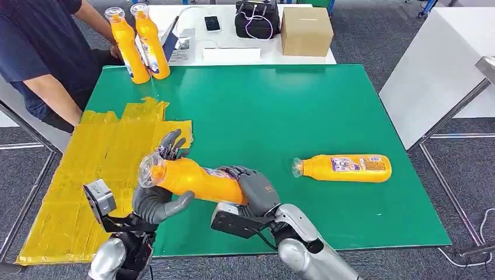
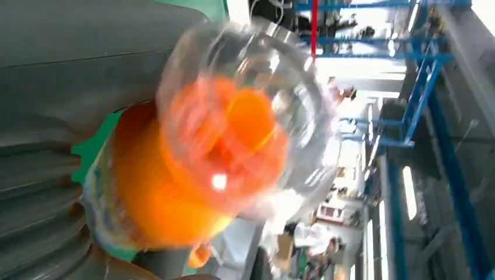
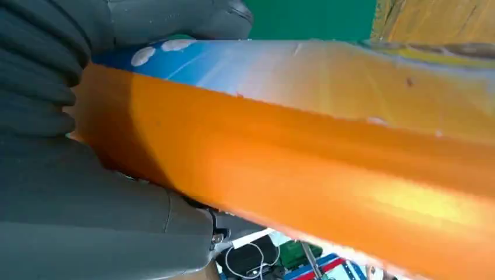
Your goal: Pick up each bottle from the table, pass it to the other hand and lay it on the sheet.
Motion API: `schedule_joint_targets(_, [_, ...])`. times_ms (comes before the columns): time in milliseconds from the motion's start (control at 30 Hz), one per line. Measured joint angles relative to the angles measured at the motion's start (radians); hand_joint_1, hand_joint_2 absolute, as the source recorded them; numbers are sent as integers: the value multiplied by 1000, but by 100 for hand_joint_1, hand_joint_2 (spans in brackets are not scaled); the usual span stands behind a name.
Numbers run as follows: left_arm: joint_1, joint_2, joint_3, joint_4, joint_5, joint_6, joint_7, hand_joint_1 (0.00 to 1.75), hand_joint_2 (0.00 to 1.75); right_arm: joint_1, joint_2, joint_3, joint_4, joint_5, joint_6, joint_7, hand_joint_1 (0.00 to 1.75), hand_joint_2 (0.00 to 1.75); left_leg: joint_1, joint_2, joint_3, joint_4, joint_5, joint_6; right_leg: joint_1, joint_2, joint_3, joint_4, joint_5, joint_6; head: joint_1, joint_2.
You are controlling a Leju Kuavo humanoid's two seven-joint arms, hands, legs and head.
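My right hand [image 1: 257, 189] grips the lower body of an orange bottle [image 1: 195, 179] and holds it tilted above the green table [image 1: 280, 111], its clear cap pointing left. My left hand [image 1: 157, 201] cups the bottle's neck, fingers spread behind it and the thumb apart below it. Up close, the clear cap and orange body of the bottle [image 2: 192, 175] sit beside the left palm [image 2: 58, 116]. The right hand's fingers [image 3: 76, 204] wrap the bottle [image 3: 292, 157]. The yellow sheet [image 1: 87, 175] lies on the table's left side. Another bottle [image 1: 344, 168] lies on its side at the right.
Two more orange bottles [image 1: 129, 46] [image 1: 153, 42] stand at the table's far left corner beside a person [image 1: 35, 52]. Behind, a white table carries a cardboard box [image 1: 306, 30], a black bag [image 1: 257, 20] and a phone [image 1: 212, 23].
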Motion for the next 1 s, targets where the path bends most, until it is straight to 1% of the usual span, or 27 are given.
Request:
schedule_joint_targets(33, [-1,3,-5,0,0,-2,0,0,175,-2,0,0,3,-1,3,0,175,175,0,0,0,0,0,0,0,0,0,0,0,0,0,0])
schedule_joint_targets(67, [-1,6,-8,0,0,-3,1,65,175,-3,1,0,5,-2,4,-1,175,175,0,0,0,0,0,0,0,0,0,0,0,0,0,0])
schedule_joint_targets(100, [-1,7,-10,0,0,-3,1,175,175,-4,2,1,7,-2,4,-1,175,175,0,0,0,0,0,0,0,0,0,0,0,0,0,0])
schedule_joint_targets(433, [-2,22,-17,0,19,-25,-5,175,175,-18,4,6,22,-5,6,-5,175,175,0,0,0,0,0,0,0,0,0,0,0,0,0,0])
schedule_joint_targets(1000, [-2,24,-13,0,35,-27,-14,175,175,-29,5,17,34,-8,10,-10,175,175,0,0,0,0,0,0,0,0,0,0,0,0,0,0])
